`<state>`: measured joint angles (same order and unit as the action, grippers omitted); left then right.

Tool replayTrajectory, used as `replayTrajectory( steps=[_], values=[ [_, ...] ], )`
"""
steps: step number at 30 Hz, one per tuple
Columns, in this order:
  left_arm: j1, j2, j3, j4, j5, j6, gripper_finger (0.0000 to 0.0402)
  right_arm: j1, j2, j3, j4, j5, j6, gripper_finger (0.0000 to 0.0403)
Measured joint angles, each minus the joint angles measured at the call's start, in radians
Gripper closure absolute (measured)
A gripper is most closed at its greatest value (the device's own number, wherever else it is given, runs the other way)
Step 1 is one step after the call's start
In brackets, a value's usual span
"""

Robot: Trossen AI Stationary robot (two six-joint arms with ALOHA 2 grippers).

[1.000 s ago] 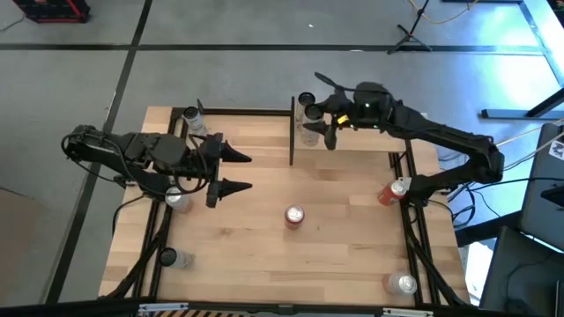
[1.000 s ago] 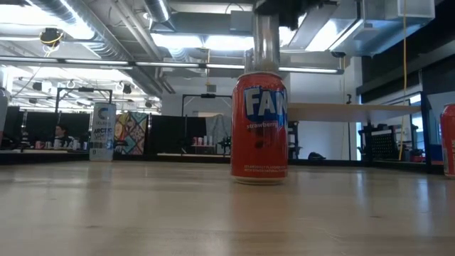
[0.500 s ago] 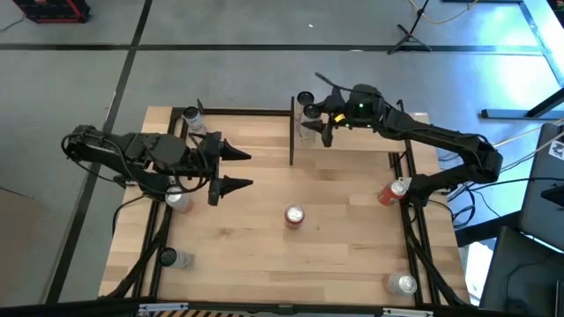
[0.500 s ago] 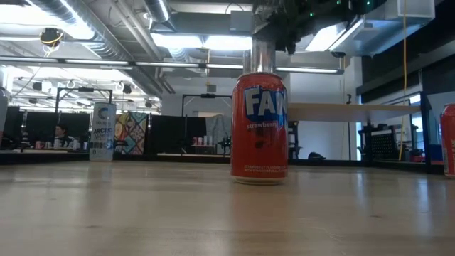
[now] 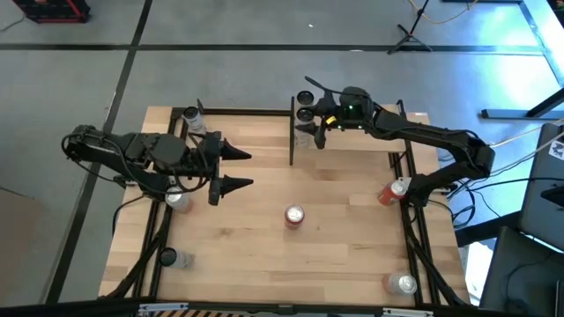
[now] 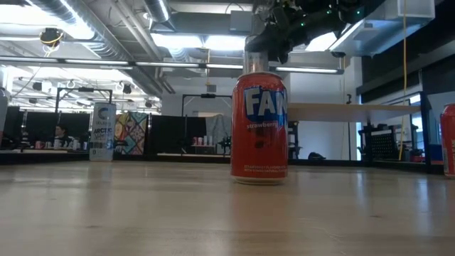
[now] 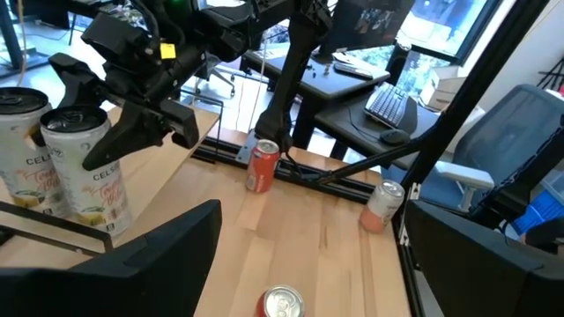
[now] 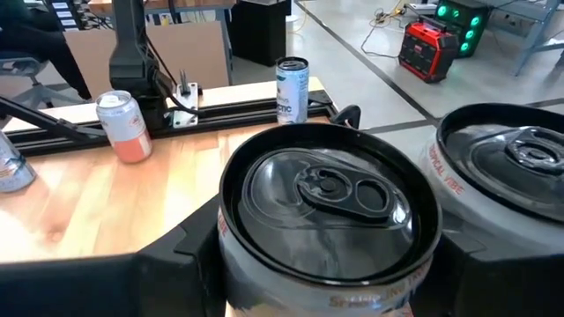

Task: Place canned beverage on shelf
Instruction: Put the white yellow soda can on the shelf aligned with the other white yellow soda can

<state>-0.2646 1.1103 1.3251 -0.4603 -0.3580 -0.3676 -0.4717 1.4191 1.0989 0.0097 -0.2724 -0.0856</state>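
The right gripper [image 5: 310, 117], clenched on a pale can [image 8: 328, 227], has slid toward ten o'clock across the shelf [image 5: 352, 141], beside a second can [image 5: 305, 97]. The left gripper [image 5: 245, 170] waits, released, unmoved.

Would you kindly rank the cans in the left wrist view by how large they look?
1. The two white cans on the shelf, alike.
2. Red can.
3. Pink can.
The cut-off can stays unranked. Nearness to the camera drives this order.

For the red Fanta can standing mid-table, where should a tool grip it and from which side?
Grip the red Fanta can across its cylindrical wall, about mid-height, coming down from above or level from the left. It stands upright with bare table all round, and the left tool is open and nearest. The right tool is busy at the shelf.
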Motion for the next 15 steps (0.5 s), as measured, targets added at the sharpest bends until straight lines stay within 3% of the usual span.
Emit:
replayTrajectory(
  steps=[4, 11, 15],
  values=[
    [0.0, 0.0, 0.0, 0.0, 0.004, 0.0, 0.0052, 0.0, 0.002, 0.0, 0.0, 0.011, -0.002, 0.017],
    [0.0, 0.0, 0.0, 0.0, 0.01, 0.0, 0.0052, 0.0, 0.002, 0.0, -0.005, 0.018, 0.001, 0.0097],
    [0.0, 0.0, 0.0, 0.0, 0.011, 0.0, 0.0052, 0.001, -0.002, 0.0, -0.008, 0.018, 0.008, 0.0077]
  ],
)
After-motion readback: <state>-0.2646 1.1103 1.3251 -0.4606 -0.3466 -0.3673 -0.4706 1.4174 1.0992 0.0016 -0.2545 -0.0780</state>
